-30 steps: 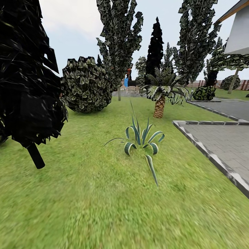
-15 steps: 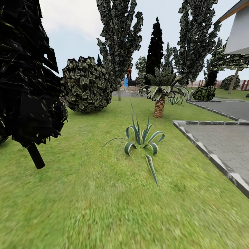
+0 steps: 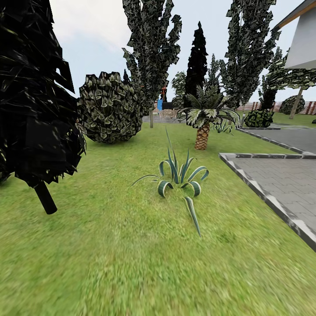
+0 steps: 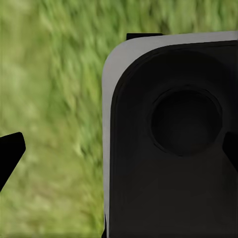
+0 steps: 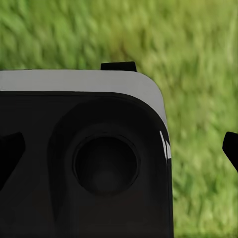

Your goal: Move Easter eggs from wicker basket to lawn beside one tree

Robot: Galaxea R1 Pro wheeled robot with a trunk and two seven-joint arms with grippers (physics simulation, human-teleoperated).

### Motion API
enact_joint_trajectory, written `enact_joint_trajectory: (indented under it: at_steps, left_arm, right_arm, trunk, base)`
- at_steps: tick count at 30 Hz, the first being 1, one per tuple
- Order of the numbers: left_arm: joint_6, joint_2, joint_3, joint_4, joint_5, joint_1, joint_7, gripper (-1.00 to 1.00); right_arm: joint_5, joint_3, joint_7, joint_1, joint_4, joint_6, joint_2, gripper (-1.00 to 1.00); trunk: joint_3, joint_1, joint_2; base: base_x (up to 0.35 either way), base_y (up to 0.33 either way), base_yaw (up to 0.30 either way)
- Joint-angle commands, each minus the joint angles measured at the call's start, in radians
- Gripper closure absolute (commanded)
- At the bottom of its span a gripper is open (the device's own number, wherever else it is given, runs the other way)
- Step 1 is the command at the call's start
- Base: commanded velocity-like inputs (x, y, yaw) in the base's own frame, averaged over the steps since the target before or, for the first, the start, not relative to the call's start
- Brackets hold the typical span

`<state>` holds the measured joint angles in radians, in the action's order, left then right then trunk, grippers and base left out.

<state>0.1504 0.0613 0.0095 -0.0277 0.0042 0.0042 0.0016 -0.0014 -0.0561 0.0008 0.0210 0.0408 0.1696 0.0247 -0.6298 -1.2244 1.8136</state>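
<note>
The Easter eggs and the wicker basket are out of view. The lawn (image 3: 131, 245) spreads ahead of me in the garden. A tree (image 3: 152, 52) with a thin pale trunk and jagged dark green crown stands far ahead, and a second such tree (image 3: 251, 48) rises further right. In the left wrist view my left gripper (image 4: 119, 151) is open, its dark fingertips (image 4: 11, 152) wide apart over blurred grass, beside a black and grey part of my body. My right gripper (image 5: 119, 151) is open likewise, with nothing held.
A black tree (image 3: 35, 109) with a dark leaning trunk stands close on the left. A round bush (image 3: 109, 107), a striped spiky plant (image 3: 180, 175), a short palm (image 3: 202, 131) and a black columnar tree (image 3: 196, 61) lie ahead. Grey paving (image 3: 281, 175) with a kerb runs along the right.
</note>
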Motion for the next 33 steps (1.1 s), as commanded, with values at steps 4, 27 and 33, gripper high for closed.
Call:
enact_joint_trajectory:
  at_steps: [4,27,33]
  left_arm:
    - [0.001,0.0,0.001,-0.001,0.0,0.0,0.001,-1.0]
    - [0.003,-0.09,-0.008,-0.029,0.003,0.002,0.006,-1.0]
    - [0.004,-0.089,-0.008,-0.029,0.003,0.002,0.007,-1.0]
  right_arm:
    - [0.0,-0.005,-0.001,0.001,-0.001,0.004,0.0,-1.0]
    - [0.001,-0.005,0.001,0.007,0.001,-0.002,-0.032,-1.0]
    - [0.002,-0.006,0.001,0.007,0.001,-0.002,-0.032,-1.0]
  trunk:
    - [-0.001,0.0,0.0]
    - [-0.001,0.0,0.0]
    - [-0.001,0.0,0.0]
  base:
    - [0.0,0.0,0.0]
    - [0.089,0.056,0.0]
    - [0.277,0.21,0.0]
